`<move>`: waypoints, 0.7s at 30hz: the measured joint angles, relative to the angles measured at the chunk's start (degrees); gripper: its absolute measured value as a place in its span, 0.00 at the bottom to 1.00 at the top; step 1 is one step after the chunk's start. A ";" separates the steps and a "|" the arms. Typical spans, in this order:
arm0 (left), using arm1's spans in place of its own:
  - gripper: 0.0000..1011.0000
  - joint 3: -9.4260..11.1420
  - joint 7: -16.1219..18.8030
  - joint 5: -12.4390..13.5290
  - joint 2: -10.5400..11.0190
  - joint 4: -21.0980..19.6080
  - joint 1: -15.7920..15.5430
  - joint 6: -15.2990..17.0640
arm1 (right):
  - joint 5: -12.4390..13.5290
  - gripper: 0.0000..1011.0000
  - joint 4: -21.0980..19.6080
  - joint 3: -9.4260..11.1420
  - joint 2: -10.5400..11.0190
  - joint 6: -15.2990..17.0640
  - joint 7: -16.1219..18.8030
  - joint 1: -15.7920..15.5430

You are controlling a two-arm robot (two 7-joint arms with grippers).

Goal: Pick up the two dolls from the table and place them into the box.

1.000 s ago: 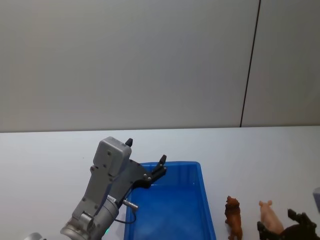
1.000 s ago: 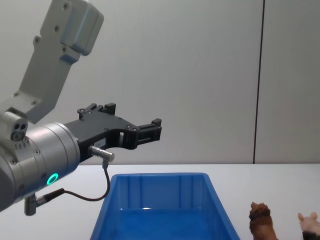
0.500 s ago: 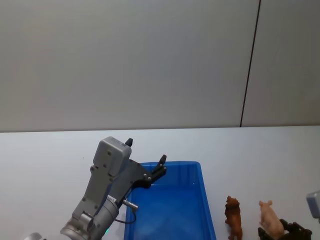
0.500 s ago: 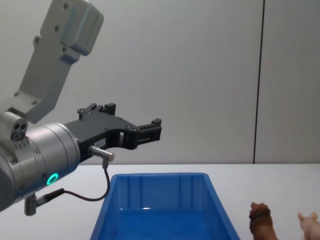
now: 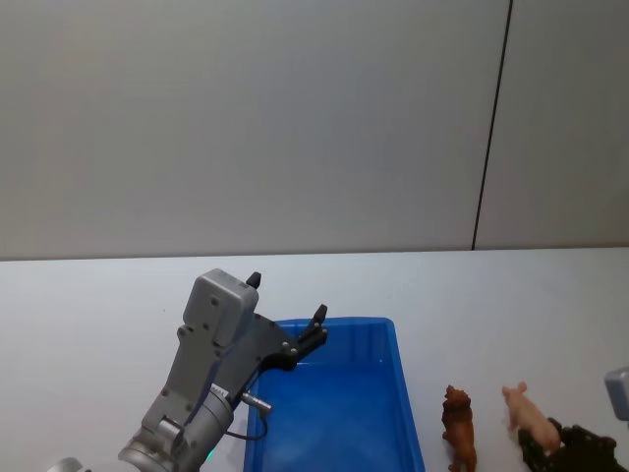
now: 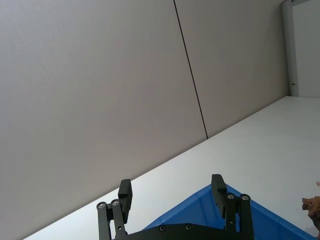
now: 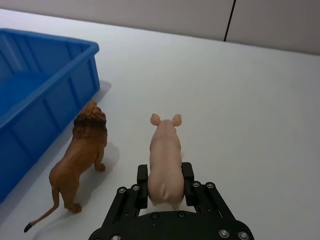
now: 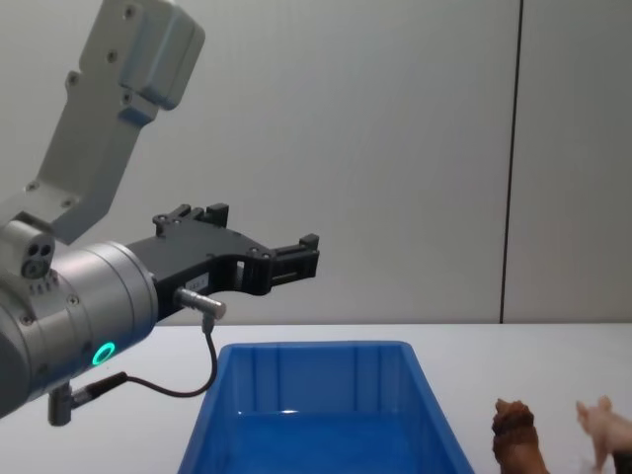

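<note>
Box (image 5: 405,433) sits on table (image 5: 98,315). Lion (image 5: 458,428) stands on table just beside box at 3 o'clock. Pig (image 7: 165,145) at lion's 3 o'clock, rear between right gripper (image 7: 165,172) fingers. Left gripper (image 5: 287,297) over box's 10 o'clock corner.

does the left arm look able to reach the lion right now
Probably yes: the left end effector hangs open above the blue bin, and the lion stands free past its right wall. The right end effector, shut on the pig alongside, may crowd it.
</note>
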 joint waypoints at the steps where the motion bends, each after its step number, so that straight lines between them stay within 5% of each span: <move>1: 0.99 0.00 0.00 0.00 0.00 0.00 0.00 0.00 | -0.26 0.38 -0.18 0.02 -0.02 -0.30 -0.13 0.10; 11: 0.99 0.00 0.00 0.00 0.00 0.00 0.00 0.00 | -2.00 0.38 -1.98 0.12 -0.41 -2.71 0.66 1.81; 21: 0.99 0.00 -0.01 0.00 0.00 0.00 0.00 0.00 | -3.34 0.38 -3.59 -0.48 -2.05 -3.07 5.97 6.22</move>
